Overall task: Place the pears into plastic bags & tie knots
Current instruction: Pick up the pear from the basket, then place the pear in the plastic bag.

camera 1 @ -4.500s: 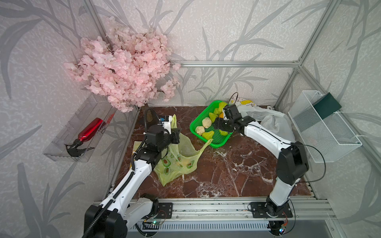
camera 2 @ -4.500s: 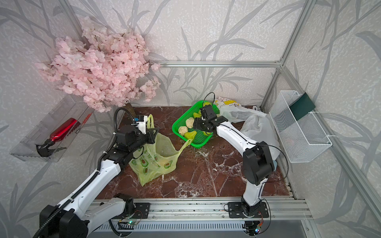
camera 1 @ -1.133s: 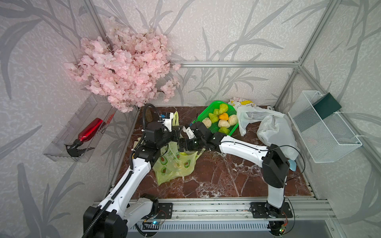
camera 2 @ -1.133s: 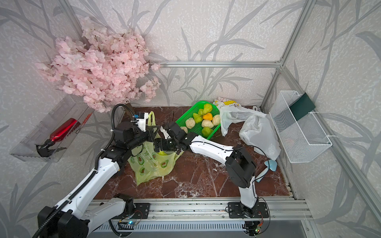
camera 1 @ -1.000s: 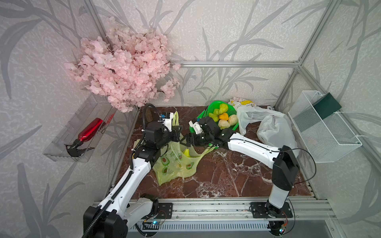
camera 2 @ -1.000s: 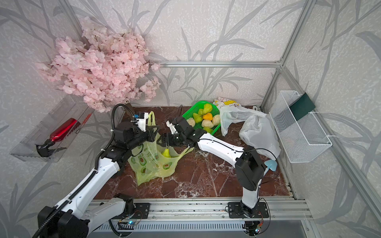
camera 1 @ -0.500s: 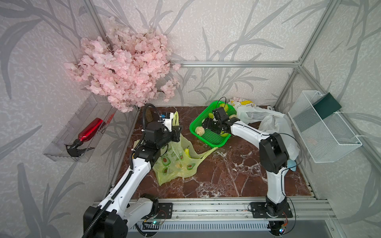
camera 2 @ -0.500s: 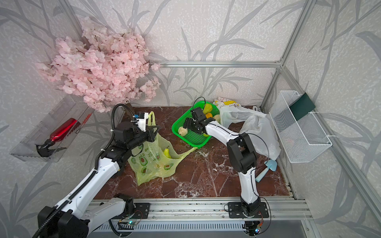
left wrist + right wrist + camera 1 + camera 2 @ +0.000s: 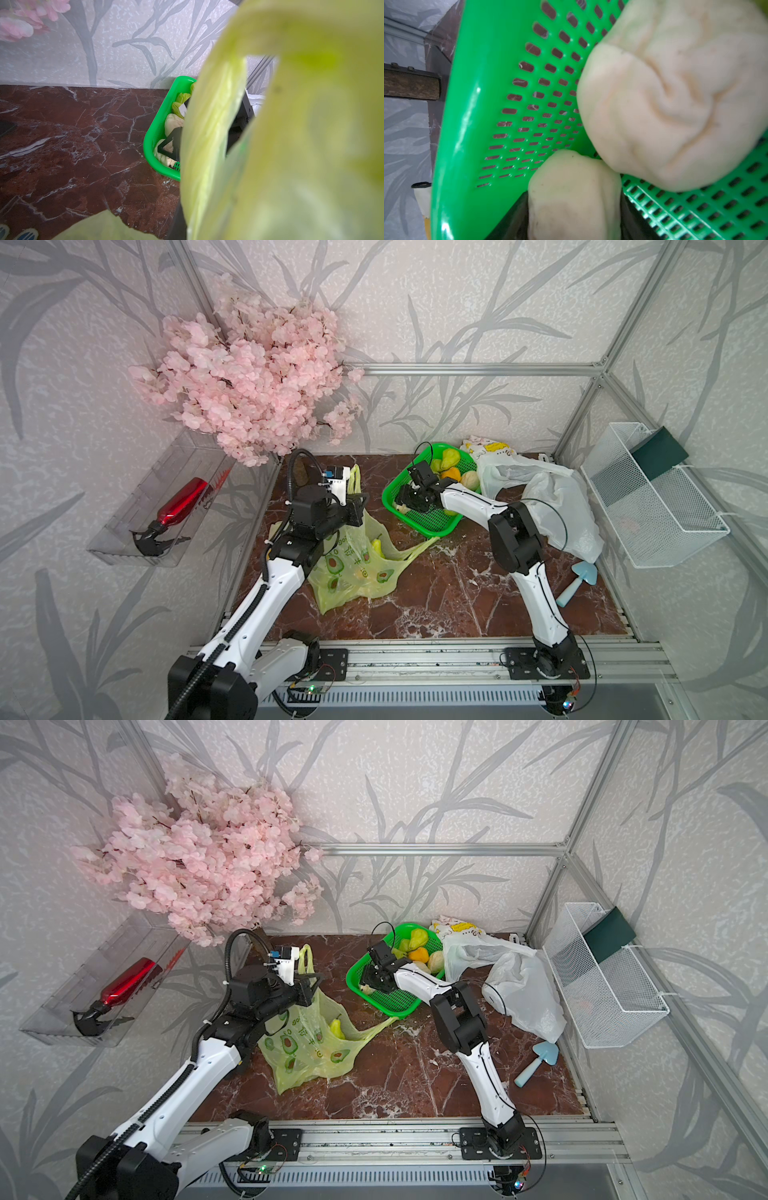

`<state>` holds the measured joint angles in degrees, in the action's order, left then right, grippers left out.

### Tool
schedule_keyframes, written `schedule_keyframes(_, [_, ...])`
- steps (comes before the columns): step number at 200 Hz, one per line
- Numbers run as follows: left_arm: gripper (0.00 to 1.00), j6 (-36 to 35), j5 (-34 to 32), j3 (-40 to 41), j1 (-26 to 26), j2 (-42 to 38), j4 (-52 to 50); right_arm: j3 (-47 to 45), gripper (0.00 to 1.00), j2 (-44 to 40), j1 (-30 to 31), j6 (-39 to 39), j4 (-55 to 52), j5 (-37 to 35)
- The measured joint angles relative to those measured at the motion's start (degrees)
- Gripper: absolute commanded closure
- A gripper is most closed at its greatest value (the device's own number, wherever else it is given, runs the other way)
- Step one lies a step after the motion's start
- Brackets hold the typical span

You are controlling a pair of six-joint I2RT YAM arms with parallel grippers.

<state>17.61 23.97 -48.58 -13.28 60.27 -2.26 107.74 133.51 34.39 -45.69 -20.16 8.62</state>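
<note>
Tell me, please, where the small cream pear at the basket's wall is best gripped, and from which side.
Grip the small cream pear across its rounded body, from above and the basket's middle: the green basket wall rises beside it and a larger pear rests against it. The right gripper straddles it that way.

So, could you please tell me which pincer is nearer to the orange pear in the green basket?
Right. The right pincer sits inside the green basket, gripping a cream pear near the orange pear. The left pincer is outside the basket, gripping the yellow-green bag.
</note>
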Motion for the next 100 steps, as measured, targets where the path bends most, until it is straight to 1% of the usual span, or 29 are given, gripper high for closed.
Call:
schedule_keyframes(13, [1.0, -0.02, 0.0, 0.0, 0.0, -0.02, -0.09, -2.8, 0.57, -1.81, -0.13, 1.01, 1.07, -0.07])
schedule_keyframes(40, [1.0, -0.11, -0.04, 0.0, 0.0, -0.02, -0.31, -9.38, 0.59, -9.09, -0.17, 3.98, 1.6, 0.02])
schedule_keyframes(75, [1.0, -1.11, -0.09, 0.0, 0.0, -0.02, -0.85, -18.21, 0.6, -25.29, 1.07, 9.49, 2.19, 1.6])
schedule_keyframes(100, [1.0, -1.55, -0.09, -0.02, 0.0, -0.02, -1.25, -25.22, 0.6, -36.85, 6.54, 11.45, 3.06, 2.16])
